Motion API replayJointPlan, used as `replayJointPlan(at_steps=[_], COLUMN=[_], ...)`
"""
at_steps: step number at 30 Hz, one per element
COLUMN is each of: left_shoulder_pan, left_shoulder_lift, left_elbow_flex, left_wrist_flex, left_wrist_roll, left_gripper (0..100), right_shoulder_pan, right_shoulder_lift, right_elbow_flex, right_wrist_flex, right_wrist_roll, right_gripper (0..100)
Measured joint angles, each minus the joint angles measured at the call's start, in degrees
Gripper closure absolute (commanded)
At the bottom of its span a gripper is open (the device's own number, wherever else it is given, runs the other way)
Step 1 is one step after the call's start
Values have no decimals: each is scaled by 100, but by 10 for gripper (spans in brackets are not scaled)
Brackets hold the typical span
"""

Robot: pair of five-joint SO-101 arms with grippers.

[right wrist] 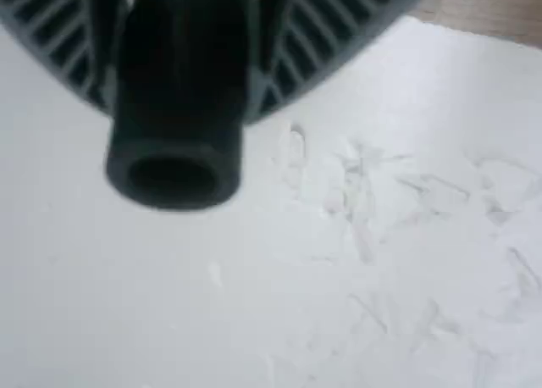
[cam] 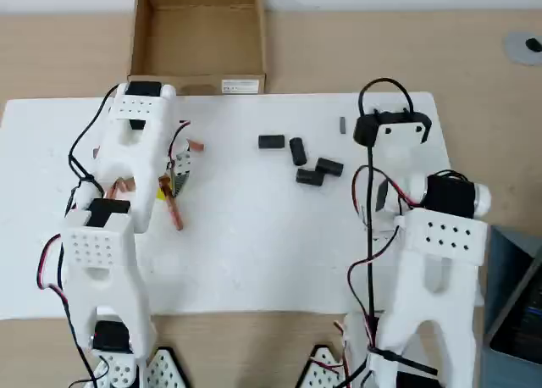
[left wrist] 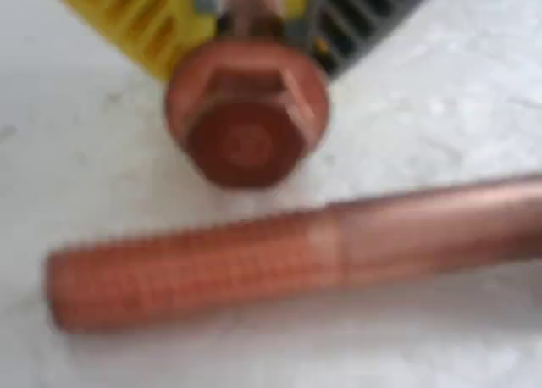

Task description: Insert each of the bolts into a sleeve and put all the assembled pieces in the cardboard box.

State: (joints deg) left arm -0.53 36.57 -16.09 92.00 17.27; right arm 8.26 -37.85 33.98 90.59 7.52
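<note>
- Shows the left pincer (left wrist: 254, 2), one yellow ribbed jaw and one grey, pinching a copper-coloured bolt (left wrist: 246, 138) by its shank, with the flanged hexagonal head left free, seemingly ready for mating.
- Shows a second bolt (left wrist: 279, 257) just beside that pincer, flat on the white tabletop (cam: 254, 252): smooth shank, fine thread toward the blunt tip.
- Shows the right pincer (right wrist: 182, 15) pressed onto a black sleeve (right wrist: 174, 125), a smooth matte tube with its open bore facing outward, probably to receive the bolt.
- Shows four loose sleeves (cam: 297, 151) between the two pincers, and the open cardboard box (cam: 199, 41) well beyond the left pincer.
</note>
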Motion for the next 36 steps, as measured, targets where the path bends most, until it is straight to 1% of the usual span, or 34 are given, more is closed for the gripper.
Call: replayJointPlan(at_steps=[6,10,15,20,24,30,33,36], left_shoulder_pan=[0,-70,-62,-44,-44,-44,-44,-44], left_shoulder_lift=[-44,-360,-1442,-2699,-3780,-5442,-6251,-6980], left_elbow_flex=[-185,-246,-369,-325,185,1503,2277,3042], left_wrist_flex=[185,492,686,712,712,738,747,571], left_wrist_roll=[-26,-237,-756,-1284,-1723,-2549,-2699,-2699], left_gripper=[998,998,998,998,998,998,998,998], right_shoulder_pan=[0,0,0,0,0,0,0,0], right_shoulder_lift=[0,0,-18,-44,-202,-1336,-2004,-2602], right_elbow_flex=[0,-132,-668,-1152,-1266,-1275,-1134,-571], right_wrist_flex=[0,114,571,958,1002,1002,888,571], right_wrist_roll=[0,0,0,0,0,0,0,0], right_gripper=[984,986,987,987,988,988,988,988])
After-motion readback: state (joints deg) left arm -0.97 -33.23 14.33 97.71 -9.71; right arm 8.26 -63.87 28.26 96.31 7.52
